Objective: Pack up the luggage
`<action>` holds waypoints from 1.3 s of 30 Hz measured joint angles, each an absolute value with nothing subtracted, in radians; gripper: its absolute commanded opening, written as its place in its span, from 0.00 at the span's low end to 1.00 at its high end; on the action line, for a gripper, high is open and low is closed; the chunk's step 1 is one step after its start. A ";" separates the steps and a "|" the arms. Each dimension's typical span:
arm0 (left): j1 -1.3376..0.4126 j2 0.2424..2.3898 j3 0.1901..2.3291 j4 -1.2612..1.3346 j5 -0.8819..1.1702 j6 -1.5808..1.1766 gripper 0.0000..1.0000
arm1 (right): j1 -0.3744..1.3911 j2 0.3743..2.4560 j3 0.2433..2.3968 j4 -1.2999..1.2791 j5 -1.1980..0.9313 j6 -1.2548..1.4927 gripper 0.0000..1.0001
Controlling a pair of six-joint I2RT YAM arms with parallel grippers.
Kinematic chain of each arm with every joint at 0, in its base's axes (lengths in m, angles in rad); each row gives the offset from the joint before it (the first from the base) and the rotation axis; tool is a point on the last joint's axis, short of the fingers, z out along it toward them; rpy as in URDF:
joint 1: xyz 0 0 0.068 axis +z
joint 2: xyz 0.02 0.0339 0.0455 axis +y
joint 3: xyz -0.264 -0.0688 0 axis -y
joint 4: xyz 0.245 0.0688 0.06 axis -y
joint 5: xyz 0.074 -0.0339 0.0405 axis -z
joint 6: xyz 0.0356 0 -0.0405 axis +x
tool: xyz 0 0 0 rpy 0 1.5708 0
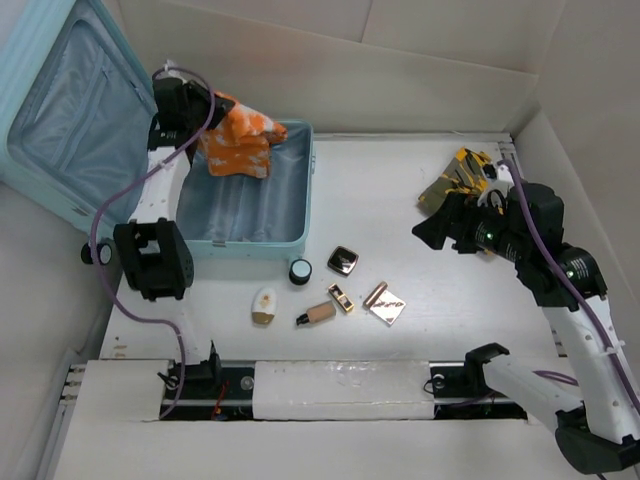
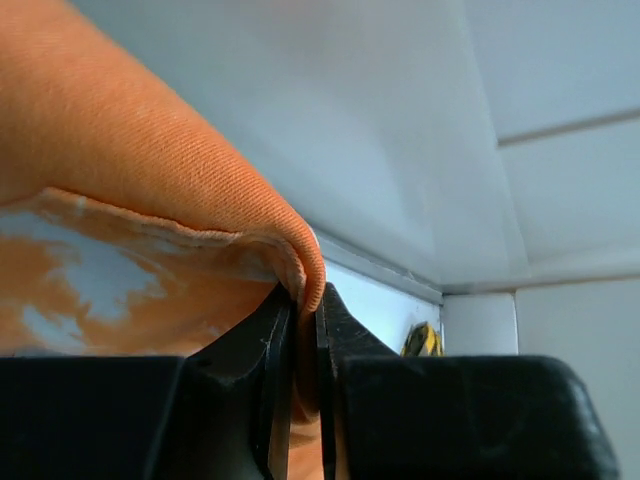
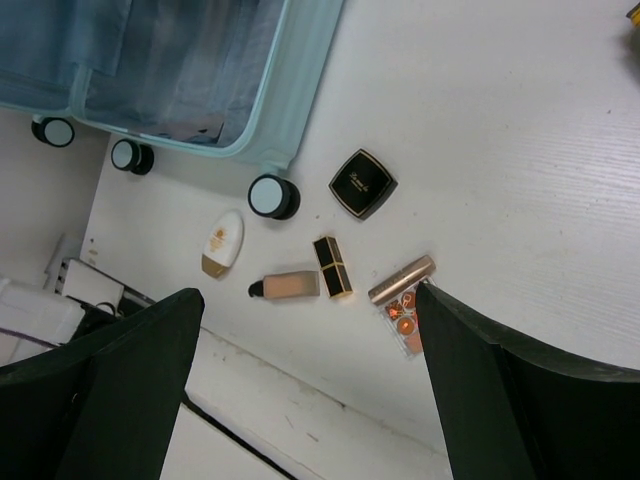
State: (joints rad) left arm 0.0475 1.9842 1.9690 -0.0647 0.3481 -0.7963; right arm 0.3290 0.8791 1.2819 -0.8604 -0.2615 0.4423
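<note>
The pale aqua luggage (image 1: 296,190) lies open at the back left, its lid (image 1: 60,110) leaning against the wall; its rim also shows in the right wrist view (image 3: 300,90). My left gripper (image 1: 205,110) is shut on an orange and white cloth (image 1: 240,140), which hangs above the luggage's tray; the cloth's fold sits between the jaws in the left wrist view (image 2: 305,290). My right gripper (image 1: 440,222) is open and empty above the right side of the table, next to a yellow and black cloth (image 1: 462,175).
Cosmetics lie in front of the luggage: a black compact (image 1: 343,261), a white tube (image 1: 264,305), a foundation bottle (image 1: 320,314), a black and gold lipstick (image 1: 341,297), a rose-gold tube (image 1: 376,294) and a palette (image 1: 389,309). Walls enclose the table.
</note>
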 measured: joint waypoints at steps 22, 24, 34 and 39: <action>0.109 1.055 0.923 -0.063 0.026 -0.933 0.60 | 0.336 0.952 1.120 -0.806 -0.258 0.448 0.96; 0.110 1.048 0.966 -0.084 0.012 -0.932 0.60 | 0.336 0.965 1.120 -0.801 -0.253 0.448 0.95; 0.072 1.255 1.041 -0.090 0.086 -0.873 0.28 | 0.336 1.008 1.135 -0.795 -0.227 0.439 0.01; -0.194 1.503 1.202 -0.096 0.078 -0.800 0.38 | 0.332 1.007 1.192 -0.799 -0.114 0.447 0.13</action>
